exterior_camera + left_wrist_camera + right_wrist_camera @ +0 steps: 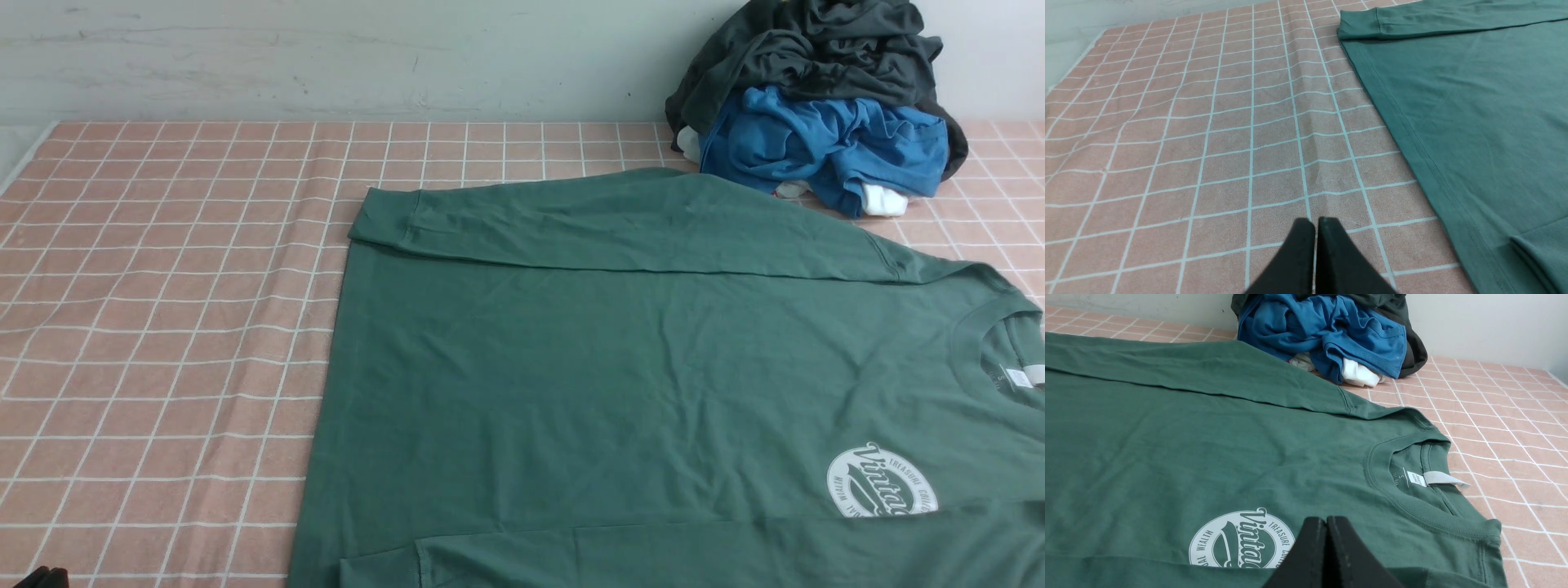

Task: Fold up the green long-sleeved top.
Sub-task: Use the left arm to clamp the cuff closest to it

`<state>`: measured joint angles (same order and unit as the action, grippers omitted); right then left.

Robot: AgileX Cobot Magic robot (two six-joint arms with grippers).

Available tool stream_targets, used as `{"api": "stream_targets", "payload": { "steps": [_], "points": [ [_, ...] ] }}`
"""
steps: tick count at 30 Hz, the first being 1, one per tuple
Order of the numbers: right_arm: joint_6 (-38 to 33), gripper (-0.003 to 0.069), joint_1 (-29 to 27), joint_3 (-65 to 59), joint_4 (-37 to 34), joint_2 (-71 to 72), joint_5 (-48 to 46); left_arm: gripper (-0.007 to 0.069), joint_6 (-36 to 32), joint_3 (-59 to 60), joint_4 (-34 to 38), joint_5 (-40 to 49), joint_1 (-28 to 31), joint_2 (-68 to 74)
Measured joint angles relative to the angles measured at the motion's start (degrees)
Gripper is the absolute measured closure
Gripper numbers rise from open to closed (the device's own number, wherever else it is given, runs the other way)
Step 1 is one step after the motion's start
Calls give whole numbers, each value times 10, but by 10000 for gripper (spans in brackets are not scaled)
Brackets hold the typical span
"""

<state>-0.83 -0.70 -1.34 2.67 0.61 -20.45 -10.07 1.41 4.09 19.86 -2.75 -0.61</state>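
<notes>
the green long-sleeved top (pixel 612 351) is spread over the right part of the surface (pixel 163 327), neck toward the right edge, sleeves folded over the body. it is judged soft, light and limp, best taken at hem corners or shoulders. on the white logo (pixel 1241 539) "vinta", "treasure" and "wealth" are read; "s" is printed beside the neck label (pixel 1443 478). the left end effector (pixel 1316 222) and the right end effector (pixel 1327 520) are pressed together, empty.

Matt cotton-like green top (pixel 620 359)
</notes>
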Motion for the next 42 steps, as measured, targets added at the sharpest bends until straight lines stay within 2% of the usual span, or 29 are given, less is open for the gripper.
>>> {"api": "stream_targets", "payload": {
  "steps": [39, 42],
  "points": [
    [-18, 673, 0, 0, 0, 0, 0, 627, 0, 0, 0, 0, 0, 0],
    [-21, 673, 0, 0, 19, 0, 0, 627, 0, 0, 0, 0, 0, 0]
  ]
}}
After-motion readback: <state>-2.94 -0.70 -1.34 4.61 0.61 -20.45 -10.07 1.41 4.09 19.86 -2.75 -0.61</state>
